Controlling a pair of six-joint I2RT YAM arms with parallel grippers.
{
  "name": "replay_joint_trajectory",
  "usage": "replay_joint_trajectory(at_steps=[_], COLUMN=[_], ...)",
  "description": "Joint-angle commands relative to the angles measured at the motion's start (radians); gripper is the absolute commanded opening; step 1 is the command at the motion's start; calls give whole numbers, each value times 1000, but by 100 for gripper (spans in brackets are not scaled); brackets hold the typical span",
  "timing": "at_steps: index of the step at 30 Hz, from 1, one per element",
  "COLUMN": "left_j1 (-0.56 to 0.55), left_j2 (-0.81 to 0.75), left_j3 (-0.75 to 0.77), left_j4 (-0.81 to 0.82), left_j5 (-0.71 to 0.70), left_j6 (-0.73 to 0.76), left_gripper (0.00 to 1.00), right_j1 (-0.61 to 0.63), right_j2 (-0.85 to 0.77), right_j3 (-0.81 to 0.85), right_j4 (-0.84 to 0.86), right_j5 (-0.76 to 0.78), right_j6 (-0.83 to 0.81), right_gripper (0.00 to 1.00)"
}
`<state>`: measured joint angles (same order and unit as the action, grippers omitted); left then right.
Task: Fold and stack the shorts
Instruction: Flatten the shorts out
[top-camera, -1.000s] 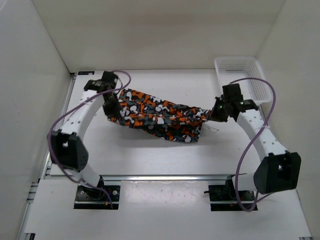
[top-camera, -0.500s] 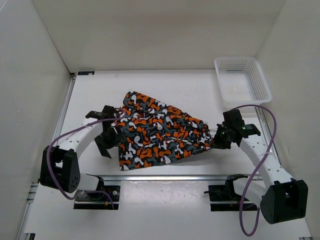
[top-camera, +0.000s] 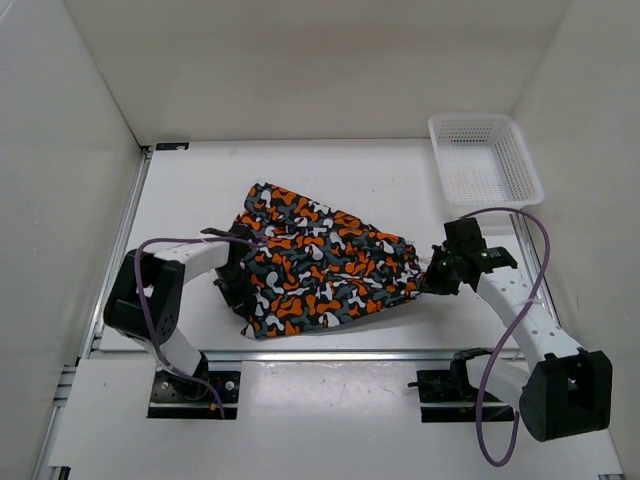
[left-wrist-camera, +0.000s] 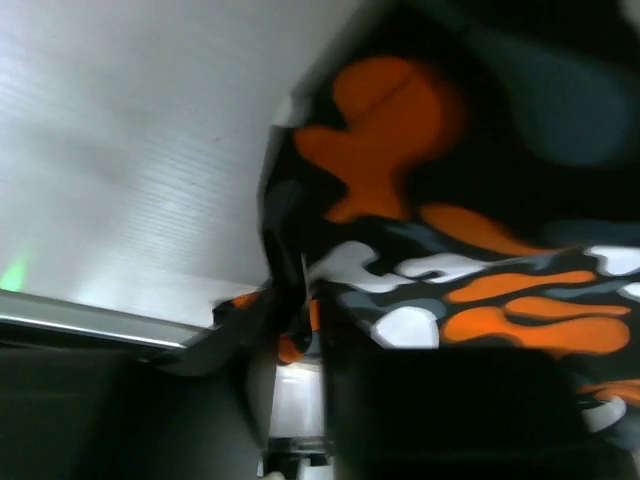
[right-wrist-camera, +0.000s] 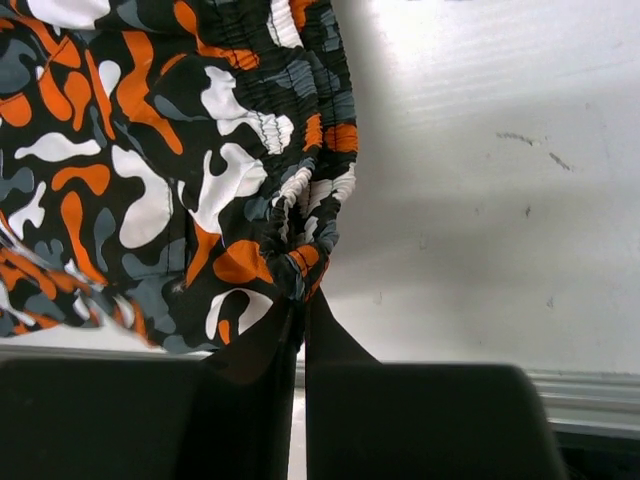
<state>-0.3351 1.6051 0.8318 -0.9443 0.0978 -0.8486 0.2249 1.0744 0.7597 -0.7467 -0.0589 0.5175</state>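
Observation:
The shorts (top-camera: 320, 265), printed in orange, black, grey and white blotches, lie spread flat on the middle of the table. My right gripper (top-camera: 431, 282) is shut on the gathered waistband at their right edge, and the right wrist view shows the fabric (right-wrist-camera: 150, 150) pinched at the gripper's tips (right-wrist-camera: 303, 290). My left gripper (top-camera: 238, 288) sits low at the shorts' left edge. The left wrist view is blurred. There the left gripper (left-wrist-camera: 305, 300) has its fingers a narrow gap apart, with the hem of the shorts (left-wrist-camera: 450, 300) lying between the tips.
A white mesh basket (top-camera: 485, 160) stands at the back right corner. An aluminium rail (top-camera: 330, 352) runs along the table's front edge, just in front of the shorts. White walls close in the left, back and right sides.
The shorts came forward from being stretched between both grippers and now lie flat. The left gripper let go, swung near the front, then moved back onto the left hem, its jaws narrowing.

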Motion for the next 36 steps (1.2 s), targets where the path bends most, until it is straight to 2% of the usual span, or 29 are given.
replay_joint_trajectory(at_steps=[1,3,5,6,8,9,11,12,16,18,21,22,23,24,25,26,29,31,33,36], left_j1=[11,33,33,47,59,68,85,114,179,200,211,222,222,237,260,269,269,257,243,243], left_j2=[56,117,185,214,301,332,396,473,617,619,541,462,417,374,295,253,112,76,76,130], left_j3=[47,125,214,318,432,554,677,805,1056,1098,1058,991,947,902,814,763,568,491,419,394], left_j4=[73,73,27,7,-46,-69,-105,-152,-230,-241,-228,-212,-176,-165,-156,-139,-61,-28,13,79], left_j5=[-121,-107,-196,-196,-178,-193,-227,-227,-227,-195,-185,-185,-185,-185,-170,-129,-60,-6,3,25], left_j6=[31,57,78,110,150,163,174,184,213,249,261,272,272,272,263,254,208,180,151,138], left_gripper=[18,10,10,10,10,10,10,10,10,12,27,40,57,68,71,89,90,86,83,83], right_j1=[5,5,28,37,77,103,126,137,137,181,208,218,218,218,218,228,228,228,228,228], right_j2=[33,51,67,93,119,151,195,240,407,497,532,532,532,523,522,512,490,481,470,461], right_j3=[-39,-54,-68,-68,-45,-7,41,62,190,272,317,317,317,307,306,297,279,279,279,279], right_j4=[70,117,161,196,205,205,205,205,214,175,152,152,152,152,152,141,132,132,121,110], right_j5=[-4,-4,5,19,89,106,160,222,202,235,246,246,246,235,226,226,226,226,217,217], right_j6=[27,50,97,114,159,170,183,214,223,223,223,223,223,223,213,213,194,185,185,176], right_gripper=[0,0,0,0,0,0,0,0,0,0,0,0,0,0,0,0,0,0,0,0])
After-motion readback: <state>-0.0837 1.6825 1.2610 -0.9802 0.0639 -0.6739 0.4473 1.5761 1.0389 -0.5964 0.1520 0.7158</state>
